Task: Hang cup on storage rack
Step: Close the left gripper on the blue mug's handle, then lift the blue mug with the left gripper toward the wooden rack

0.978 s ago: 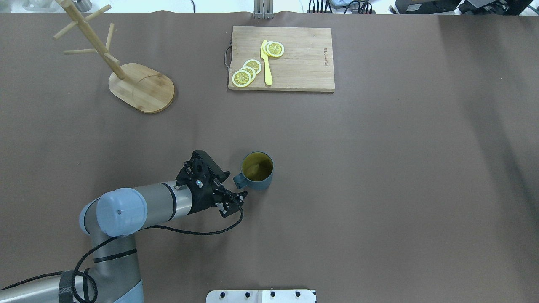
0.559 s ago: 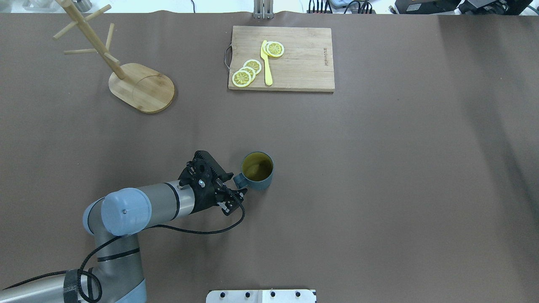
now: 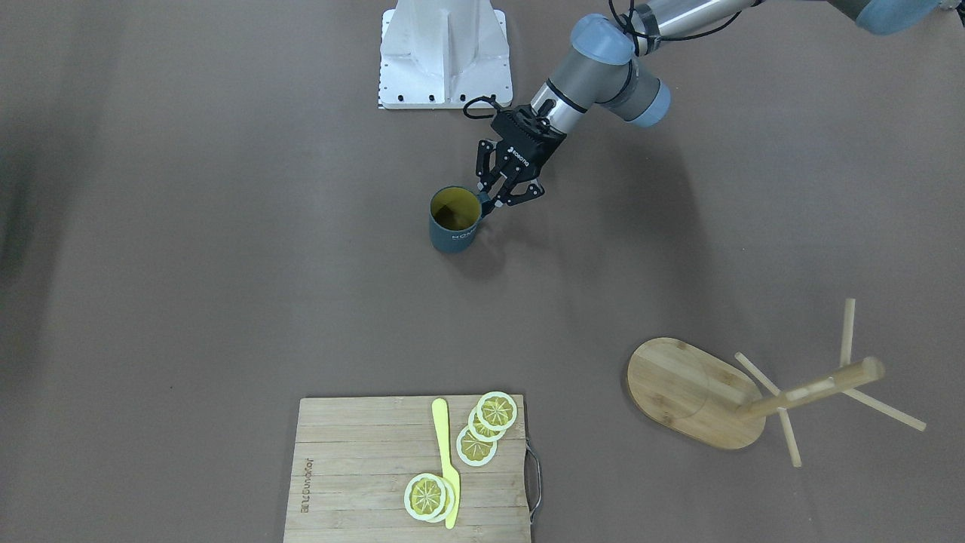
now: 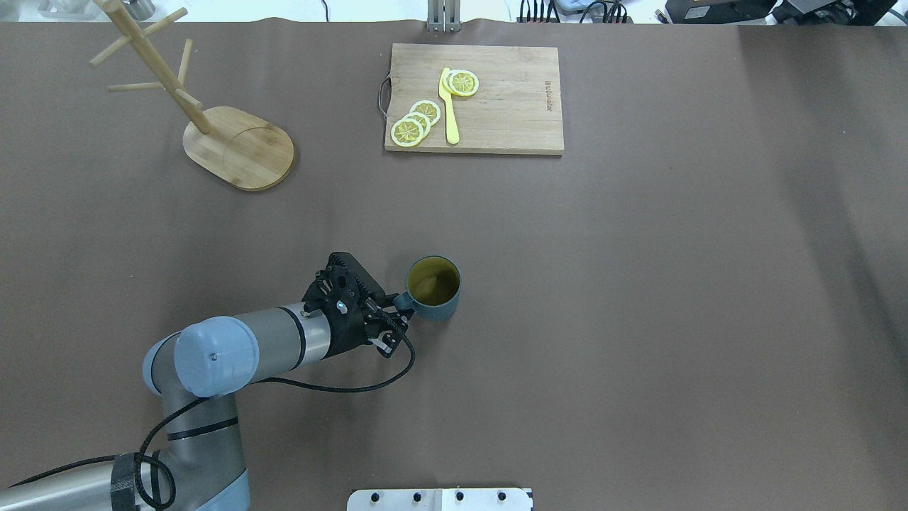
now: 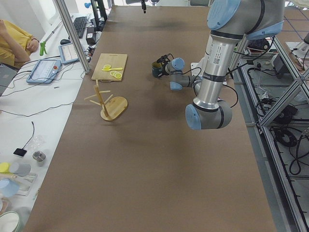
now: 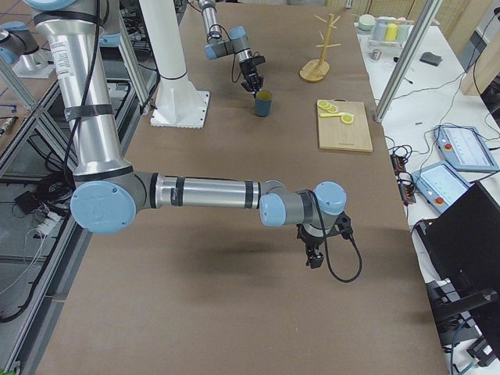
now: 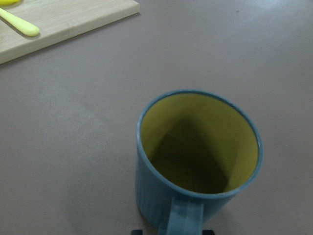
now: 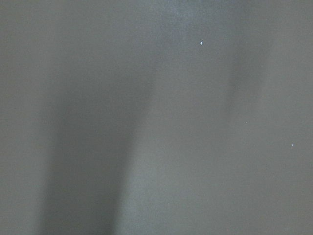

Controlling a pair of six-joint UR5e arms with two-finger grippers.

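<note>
The dark teal cup (image 4: pixel 434 284) stands upright mid-table, yellow-green inside, its handle towards my left arm. It also shows in the front view (image 3: pixel 454 219) and fills the left wrist view (image 7: pixel 195 156). My left gripper (image 4: pixel 396 314) is low at the cup's side, its jaws drawn in on the handle from both sides (image 3: pixel 488 202). The bamboo storage rack (image 4: pixel 241 147) stands far off at the table's back left, with nothing on its pegs (image 3: pixel 693 392). My right gripper (image 6: pixel 312 259) shows in the exterior right view and at the top edge of the left view, over bare table; I cannot tell whether it is open or shut.
A bamboo cutting board (image 4: pixel 496 106) with lemon slices (image 4: pixel 415 122) and a yellow knife (image 4: pixel 450 113) lies at the back centre. The robot's white base plate (image 3: pixel 445 56) is in front of the cup. Brown table (image 4: pixel 638 284) stretches between cup and rack.
My left gripper has stayed at the cup's handle and its jaws have narrowed around it. The cup has stayed in place.
</note>
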